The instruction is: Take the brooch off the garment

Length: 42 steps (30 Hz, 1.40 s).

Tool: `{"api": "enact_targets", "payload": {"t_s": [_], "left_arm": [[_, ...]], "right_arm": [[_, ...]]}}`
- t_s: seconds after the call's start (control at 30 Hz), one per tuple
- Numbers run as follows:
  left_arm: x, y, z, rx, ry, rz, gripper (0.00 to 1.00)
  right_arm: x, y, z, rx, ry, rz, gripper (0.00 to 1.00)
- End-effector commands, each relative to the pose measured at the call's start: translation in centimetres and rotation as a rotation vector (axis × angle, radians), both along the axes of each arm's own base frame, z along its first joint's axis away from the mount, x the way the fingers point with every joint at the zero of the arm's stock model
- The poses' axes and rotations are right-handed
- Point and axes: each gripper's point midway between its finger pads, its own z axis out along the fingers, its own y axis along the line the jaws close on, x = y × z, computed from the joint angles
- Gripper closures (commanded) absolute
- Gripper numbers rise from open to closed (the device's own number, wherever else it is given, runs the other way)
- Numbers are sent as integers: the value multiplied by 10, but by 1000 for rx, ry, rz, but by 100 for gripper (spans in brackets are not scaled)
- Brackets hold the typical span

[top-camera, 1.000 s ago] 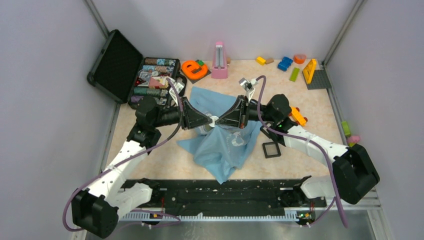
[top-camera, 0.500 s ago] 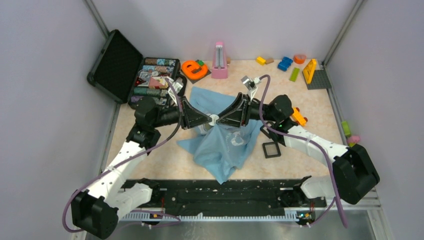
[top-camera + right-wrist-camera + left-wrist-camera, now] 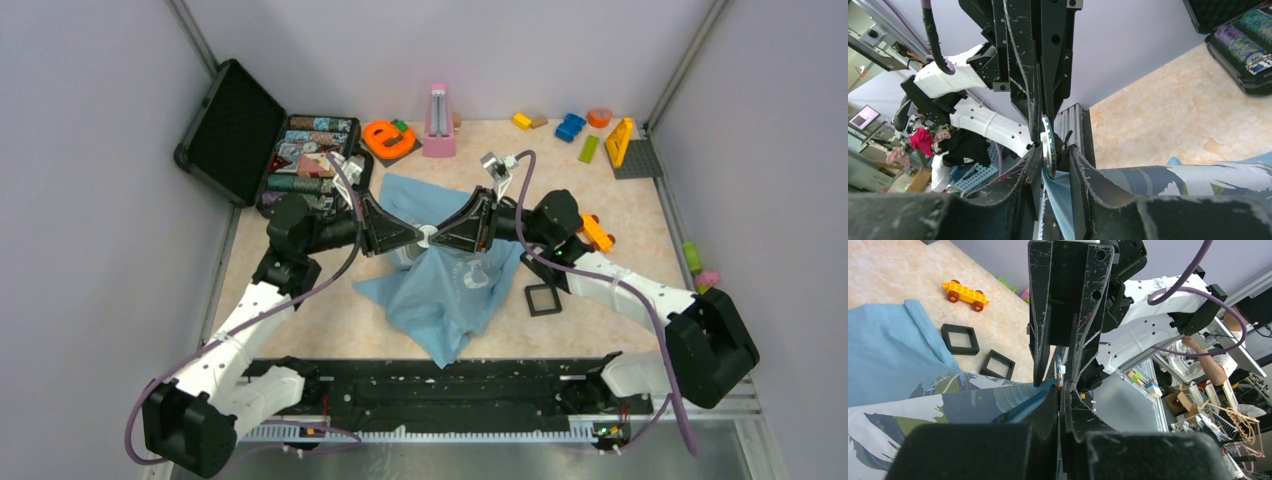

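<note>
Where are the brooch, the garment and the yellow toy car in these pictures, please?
brooch (image 3: 1047,142), right wrist view, its rim seen edge-on.
garment (image 3: 445,308), top external view, its lower blue fabric.
yellow toy car (image 3: 965,292), left wrist view, its body.

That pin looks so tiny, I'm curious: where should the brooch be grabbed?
Probably across its two flat faces, coming in over the free upper rim: the brooch is a thin disc standing edge-on, with the garment hanging below it.
</note>
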Motion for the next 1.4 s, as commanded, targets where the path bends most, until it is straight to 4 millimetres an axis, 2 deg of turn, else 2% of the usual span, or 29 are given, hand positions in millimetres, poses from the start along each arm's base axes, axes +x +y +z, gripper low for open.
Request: {"api": "enact_targets", "payload": {"t_s": [0.0,0.1,0.3,0.43,0.6,0.73,0.93,1.17,1.37], "left_arm": [[1,1,20,-49,-69,8,100],[2,0,21,-50,-71,6,100],[-1,0,19,-45,-76,-3,100],[-2,2,18,-36,-92,-1,100],[3,1,11,8,-71,12,100],[2,0,15,6,-84,3,100],[3,1,10,31,-90,16,100],[9,-1,3,59,-69,20,100],[9,-1,2,81,-73,20,100]], "right_arm": [[1,6,18,24,-68,-12,73],[0,6,18,24,-67,-13,82],[2,7,20,22,-54,-22,86],[6,10,16,-4,-16,-32,94],[6,16,12,-41,10,-10,94],[15,19,6,-79,49,-38,95],[29,24,-7,-127,117,-81,99],[26,37,-19,-206,80,-46,97],[20,36,-18,-209,62,-16,98]]}}
